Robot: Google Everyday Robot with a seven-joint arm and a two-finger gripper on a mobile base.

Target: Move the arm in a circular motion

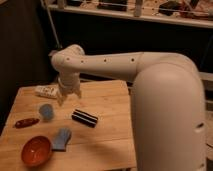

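Sweeping the arm [100,61] round smoothly is the trick imo. Its gripper [68,98] hangs over the counter [110,100] back-left, jaws spread, holding nothing, near the blue cup [46,111], so stay high.

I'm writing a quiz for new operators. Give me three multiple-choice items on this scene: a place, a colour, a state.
1. Where is the gripper? A above the back shelf; B above the table's far left part, beside the blue cup; C under the table.
2. What colour is the bowl? A orange-red; B green; C white.
3. How is the blue cup placed? A lying on its side; B upright; C upside down.
Answers: 1 B, it points down over the wood just right of the cup. 2 A, its inside shows orange-red. 3 B, its mouth faces up.
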